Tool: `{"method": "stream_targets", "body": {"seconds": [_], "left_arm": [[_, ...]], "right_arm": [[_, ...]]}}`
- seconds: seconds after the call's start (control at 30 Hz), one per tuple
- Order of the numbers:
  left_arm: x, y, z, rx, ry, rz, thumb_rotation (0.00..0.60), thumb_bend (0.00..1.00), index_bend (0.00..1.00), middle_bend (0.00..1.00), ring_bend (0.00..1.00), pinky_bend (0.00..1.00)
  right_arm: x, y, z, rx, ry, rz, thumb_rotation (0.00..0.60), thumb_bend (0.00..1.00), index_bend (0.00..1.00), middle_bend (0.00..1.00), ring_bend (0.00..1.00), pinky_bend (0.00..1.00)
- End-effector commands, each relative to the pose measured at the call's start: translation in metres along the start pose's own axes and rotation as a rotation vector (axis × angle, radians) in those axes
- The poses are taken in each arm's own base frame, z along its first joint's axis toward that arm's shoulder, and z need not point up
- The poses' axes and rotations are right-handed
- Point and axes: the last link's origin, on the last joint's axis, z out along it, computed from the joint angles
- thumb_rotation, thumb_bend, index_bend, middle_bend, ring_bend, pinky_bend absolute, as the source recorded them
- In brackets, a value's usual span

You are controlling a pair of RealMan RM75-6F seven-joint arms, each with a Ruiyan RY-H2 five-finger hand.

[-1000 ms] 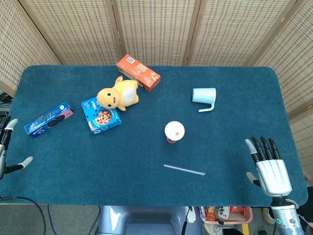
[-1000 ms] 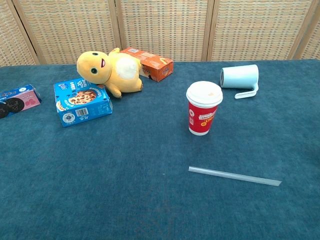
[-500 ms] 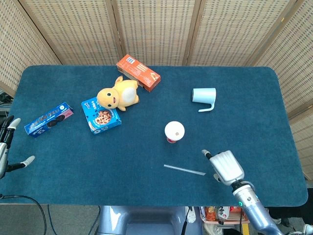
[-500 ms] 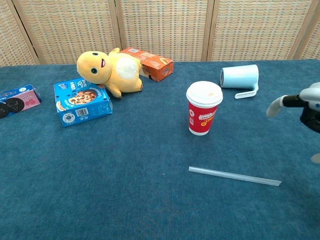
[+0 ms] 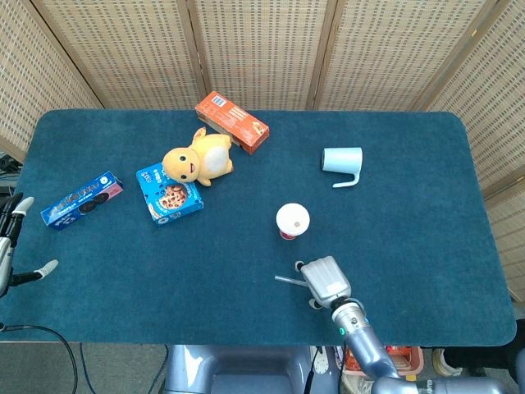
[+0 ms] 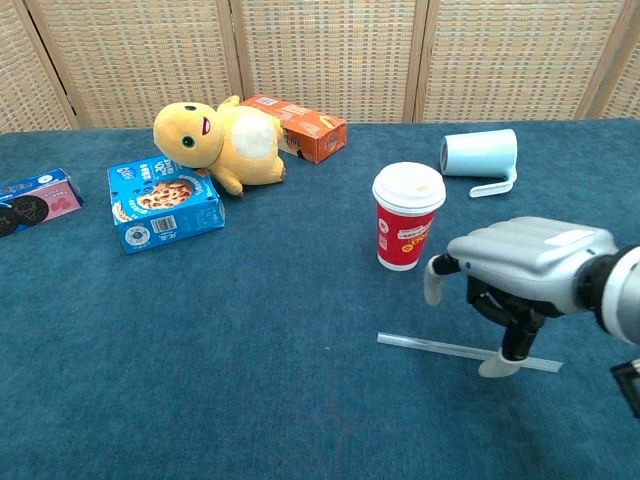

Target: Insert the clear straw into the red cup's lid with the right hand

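Observation:
The red cup stands upright mid-table with a white lid; from above, the head view shows the cup as a white disc. The clear straw lies flat on the blue cloth in front of it. My right hand hovers palm-down over the straw's right half, fingers apart and pointing down. One fingertip is at the straw; contact is unclear. In the head view the right hand covers most of the straw. My left hand hovers above the table's left edge, fingers spread and holding nothing.
A light blue mug lies on its side behind the cup. A yellow plush, a blue cookie box, an orange box and a dark blue cookie pack sit at the left. A wicker screen lines the back.
My right hand has swung in from the table's right edge leftwards and now sits over the straw. The straw, the cup and the left hand have not moved.

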Motion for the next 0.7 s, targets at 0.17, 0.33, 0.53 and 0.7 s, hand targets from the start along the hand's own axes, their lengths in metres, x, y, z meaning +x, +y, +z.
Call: {"method": "stream_targets", "body": {"seconds": [0.17,0.33,0.53,0.7], "left_arm": [[0.0,0.0,0.0,0.001,0.002,-0.001,0.6,0.0,0.0,0.0,0.0,0.0],[0.001,-0.001,0.0,0.003,0.004,-0.004,0.6,0.0,0.0,0.0,0.0,0.0],[0.001,-0.002,0.0,0.004,0.004,-0.009,0.6,0.0,0.0,0.0,0.0,0.0],[0.0,-0.001,0.001,0.0,-0.001,-0.009,0.6,0.0,0.0,0.0,0.0,0.0]], "right_arm": [[-0.003,-0.028,0.024,-0.041,0.026,0.055,0.6,0.11,0.41,0.87,0.74,0.75],[-0.006,-0.031,0.035,-0.073,0.057,0.059,0.6,0.14,0.43,0.88,0.74,0.76],[-0.013,-0.03,0.042,-0.114,0.068,0.069,0.6,0.18,0.52,0.89,0.75,0.76],[-0.017,-0.036,0.043,-0.116,0.07,0.093,0.6,0.21,0.54,0.89,0.75,0.76]]}}
